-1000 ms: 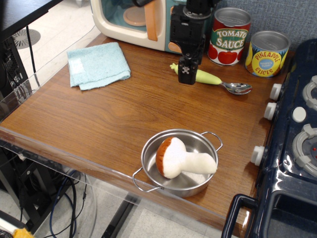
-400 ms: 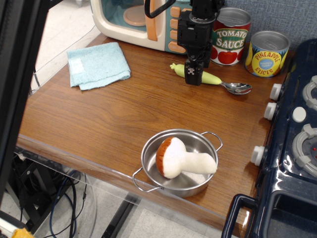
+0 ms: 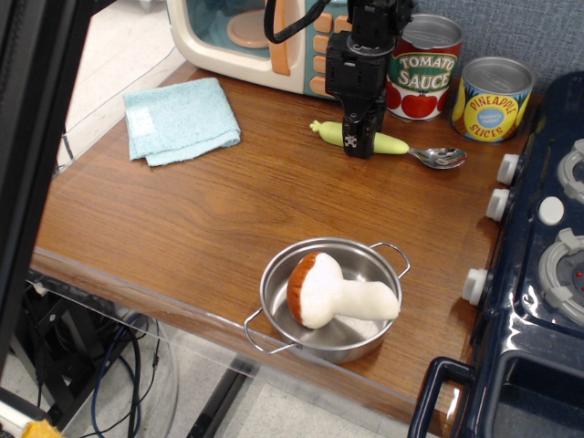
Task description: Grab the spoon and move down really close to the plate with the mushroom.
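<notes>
— Since a second ago, what's shifted?
— Black gripper has come right and down along the spoon; it was over the handle's left end, and now sits over the middle of the handle. The spoon's bowl has nudged slightly right too.

— Left side first. How much room?
— Worktop runs bare from its left edge across the middle; only a light blue cloth lies at the back left, near that edge. A dark upright bar blocks the far left of the view.

— And the back?
— A toy microwave stands along the back edge, just behind the gripper. Right of it are a tomato sauce can and a pineapple can, close behind the spoon's bowl.

— Spoon itself?
— Pale yellow-green handle pointing left, shiny metal bowl to the right, lying flat near the back.

— Are the fingers on it?
— They straddle the handle, but I can't tell whether they've closed on it.

— The plate?
— Steel plate with two wire loop handles sits close to the front edge, well apart from the spoon, open wood between. The mushroom lies inside on its side, brown cap left, cream stem right.

— Right edge?
— A dark blue toy stove with white knobs borders it, near the plate.
</notes>
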`<state>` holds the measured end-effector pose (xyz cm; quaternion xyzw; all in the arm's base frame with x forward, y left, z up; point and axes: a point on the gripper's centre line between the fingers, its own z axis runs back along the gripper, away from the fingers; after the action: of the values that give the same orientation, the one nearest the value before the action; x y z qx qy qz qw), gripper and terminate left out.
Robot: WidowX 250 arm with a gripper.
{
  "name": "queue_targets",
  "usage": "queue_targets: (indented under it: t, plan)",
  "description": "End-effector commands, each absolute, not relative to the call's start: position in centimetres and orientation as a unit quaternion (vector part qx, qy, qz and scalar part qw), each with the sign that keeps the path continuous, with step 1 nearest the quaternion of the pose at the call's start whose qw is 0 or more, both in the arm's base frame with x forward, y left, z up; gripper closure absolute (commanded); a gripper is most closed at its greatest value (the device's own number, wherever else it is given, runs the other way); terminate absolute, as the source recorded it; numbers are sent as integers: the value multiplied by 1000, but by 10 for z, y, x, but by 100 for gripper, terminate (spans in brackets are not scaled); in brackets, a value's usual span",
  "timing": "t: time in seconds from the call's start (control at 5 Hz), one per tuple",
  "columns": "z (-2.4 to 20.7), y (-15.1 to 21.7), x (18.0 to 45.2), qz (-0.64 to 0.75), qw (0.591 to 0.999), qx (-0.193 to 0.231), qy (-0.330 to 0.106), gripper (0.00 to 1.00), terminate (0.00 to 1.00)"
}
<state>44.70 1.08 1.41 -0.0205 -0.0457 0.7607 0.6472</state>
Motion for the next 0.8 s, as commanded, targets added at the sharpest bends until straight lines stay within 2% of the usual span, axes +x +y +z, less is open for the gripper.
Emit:
queue_targets:
  t: [0.0, 0.2, 0.4, 0.6]
  plan:
    - [54, 5, 446, 751, 656, -42, -62, 100, 0]
    - [68, 7, 444, 744, 664, -47, -57, 100, 0]
    - [92, 16, 434, 748, 657, -67, -68, 100, 0]
    - [119, 26, 414, 740, 662, -87, -82, 100, 0]
